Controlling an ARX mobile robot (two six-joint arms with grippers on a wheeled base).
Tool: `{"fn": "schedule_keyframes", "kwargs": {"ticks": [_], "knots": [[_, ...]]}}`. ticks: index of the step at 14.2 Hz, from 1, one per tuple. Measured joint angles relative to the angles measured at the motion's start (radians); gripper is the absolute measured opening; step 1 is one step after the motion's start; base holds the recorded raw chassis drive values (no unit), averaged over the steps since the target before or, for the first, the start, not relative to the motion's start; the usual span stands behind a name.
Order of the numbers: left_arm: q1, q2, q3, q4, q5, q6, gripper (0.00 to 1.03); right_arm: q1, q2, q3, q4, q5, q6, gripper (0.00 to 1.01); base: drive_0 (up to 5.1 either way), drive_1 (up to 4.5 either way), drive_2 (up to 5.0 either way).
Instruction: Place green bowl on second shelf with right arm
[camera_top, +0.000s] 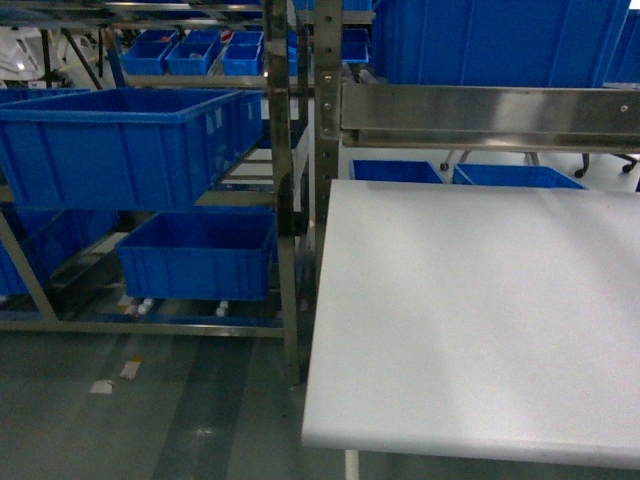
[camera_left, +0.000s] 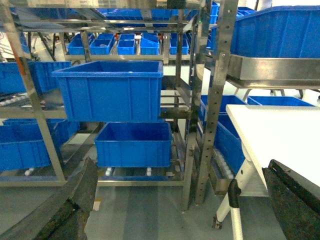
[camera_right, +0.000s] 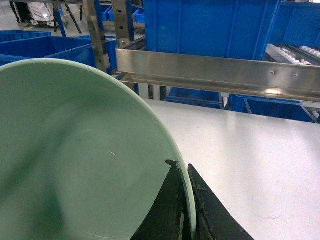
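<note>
In the right wrist view the pale green bowl (camera_right: 75, 150) fills the left half, its hollow facing the camera. My right gripper (camera_right: 182, 167) is shut on its rim, one finger inside and one outside. The bowl hangs over the white tabletop (camera_right: 250, 150). Behind the table runs the steel front rail of a rack shelf (camera_right: 210, 72) that carries a large blue crate (camera_right: 210, 22); the same shelf rail (camera_top: 480, 115) shows in the head view. That view shows neither the bowl nor the arms. My left gripper (camera_left: 180, 175) is open and holds nothing, well above the floor.
A steel upright (camera_top: 283, 180) stands just left of the white table (camera_top: 470, 320). The left rack holds a large blue crate (camera_top: 120, 145) and a lower one (camera_top: 200, 255). Grey floor (camera_top: 150, 410) lies in front. More blue crates (camera_top: 400, 170) sit behind the table.
</note>
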Motion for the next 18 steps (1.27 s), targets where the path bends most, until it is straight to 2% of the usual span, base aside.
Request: {"fn": "schedule_keyframes", "kwargs": {"ticks": [7, 18], "knots": [[0.000, 0.000, 0.000, 0.002, 0.000, 0.000, 0.98, 0.000, 0.000, 0.000, 0.000, -0.002, 0.000, 0.02, -4.9, 1.61, 3.2], [0.000, 0.000, 0.000, 0.002, 0.000, 0.000, 0.98, 0.000, 0.001, 0.000, 0.000, -0.001, 0.000, 0.02, -4.7, 3.67, 1.2]]}}
